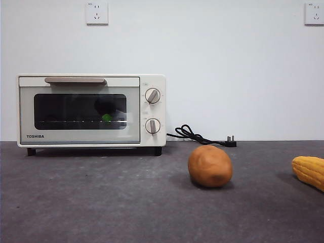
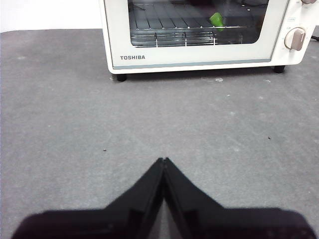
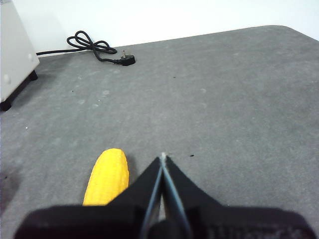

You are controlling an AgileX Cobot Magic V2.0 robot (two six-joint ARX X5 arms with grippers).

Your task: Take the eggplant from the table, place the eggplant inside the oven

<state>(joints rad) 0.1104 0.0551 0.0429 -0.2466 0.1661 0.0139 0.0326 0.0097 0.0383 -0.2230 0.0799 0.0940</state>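
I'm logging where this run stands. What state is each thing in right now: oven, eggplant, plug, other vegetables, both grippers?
oven: door shut, on the table.
eggplant: inside the oven on the rack, green stem end visible through the glass.
power cord plug: unplugged, lying on the table.
potato: resting on the table.
corn cob: lying on the table.
left gripper: fingers shut, empty.
right gripper: fingers shut, empty, beside the corn cob.

The eggplant (image 1: 107,117) lies inside the oven (image 1: 91,110); potato (image 1: 210,165) and corn (image 1: 309,171) right of it.
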